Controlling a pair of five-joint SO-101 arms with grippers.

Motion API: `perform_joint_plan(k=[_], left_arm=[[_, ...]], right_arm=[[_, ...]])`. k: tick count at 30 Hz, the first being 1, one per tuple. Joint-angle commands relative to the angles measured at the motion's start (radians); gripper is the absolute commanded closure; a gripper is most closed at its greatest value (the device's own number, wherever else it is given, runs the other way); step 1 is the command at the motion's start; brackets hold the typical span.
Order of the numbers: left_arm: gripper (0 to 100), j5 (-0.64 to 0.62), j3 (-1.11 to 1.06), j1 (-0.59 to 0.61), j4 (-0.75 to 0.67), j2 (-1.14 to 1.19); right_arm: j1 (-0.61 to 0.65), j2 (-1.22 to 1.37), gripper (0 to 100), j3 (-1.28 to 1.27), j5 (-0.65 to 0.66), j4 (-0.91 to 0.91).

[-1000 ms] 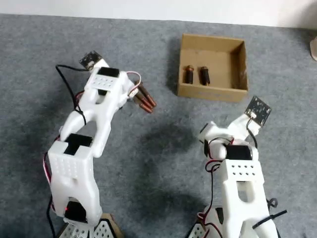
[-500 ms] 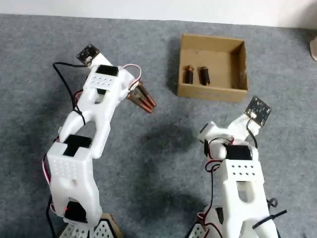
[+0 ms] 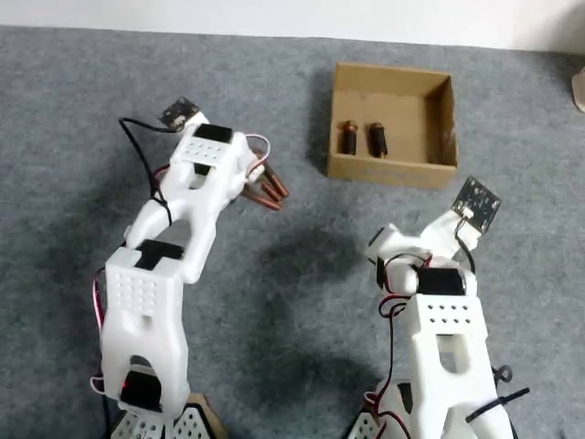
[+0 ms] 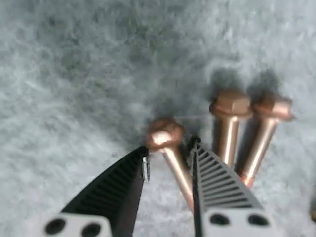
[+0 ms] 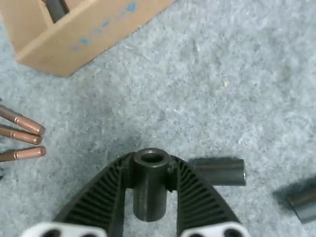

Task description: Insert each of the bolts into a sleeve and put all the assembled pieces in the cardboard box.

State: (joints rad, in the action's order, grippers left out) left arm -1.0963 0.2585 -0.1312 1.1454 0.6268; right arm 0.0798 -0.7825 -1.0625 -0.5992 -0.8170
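Copper bolt (image 4: 165, 134): lies on the grey carpet (image 4: 74, 64). Its hexagonal head sits just past the fingertips and its shaft runs back between the two fingers, close against one of them.
Left gripper (image 4: 169, 149): jaws apart, straddling that bolt. A gap shows between the shaft and the other finger, so nothing is clamped.
Other two bolts (image 4: 229, 106): side by side on the carpet just beside the straddled one, outside the jaws. Their heads are level and their shafts almost parallel, and the nearer shaft passes along the outer face of one finger.
Held sleeve (image 5: 149, 185): a dark tube standing upright between the fingers of the right gripper, its open bore facing the wrist camera.
Right gripper (image 5: 149, 167): jaws closed onto the held sleeve, one finger pressed against each side.
Loose sleeves (image 5: 219, 171): one lies on its side on the carpet just beside the right gripper. A second shows partly at the picture's edge, farther off.
Cardboard box (image 3: 388, 169): open-topped, on the carpet beyond the right arm. The three bolts lie near its corner on the left arm's side, not touching it.
Assembled pieces (image 3: 348, 137): two, side by side inside the box.
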Motion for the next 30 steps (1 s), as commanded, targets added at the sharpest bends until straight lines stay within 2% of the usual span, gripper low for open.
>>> perform_joint_plan(k=[1,3,5,7,10,18,26,30], left_arm=[[91,-0.009,0.039,-0.048,0.017,-0.01],[100,-0.009,0.039,-0.045,0.015,-0.012],[98,-0.009,0.047,-0.041,0.017,-0.012],[100,-0.005,0.07,-0.027,0.035,-0.016],[100,0.012,0.128,-0.025,0.103,-0.027],[100,0.199,0.243,-0.033,0.284,-0.203],[100,0.293,0.104,-0.033,0.316,-0.464],[100,0.341,-0.039,-0.033,0.315,-0.602]], right_arm=[[0.01,-0.039,99.5,0.008,-0.003,0.019],[0.01,-0.039,99.5,0.007,-0.003,0.019],[0.01,-0.039,99.5,0.007,-0.003,0.019],[0.01,-0.039,99.5,0.007,-0.003,0.019],[0.01,-0.041,99.5,0.007,-0.002,0.019],[0.018,-0.042,99.5,0.01,0.005,0.018],[0.081,-0.042,99.5,0.016,0.077,0.008],[0.105,-0.044,99.5,0.05,0.137,-0.142]])
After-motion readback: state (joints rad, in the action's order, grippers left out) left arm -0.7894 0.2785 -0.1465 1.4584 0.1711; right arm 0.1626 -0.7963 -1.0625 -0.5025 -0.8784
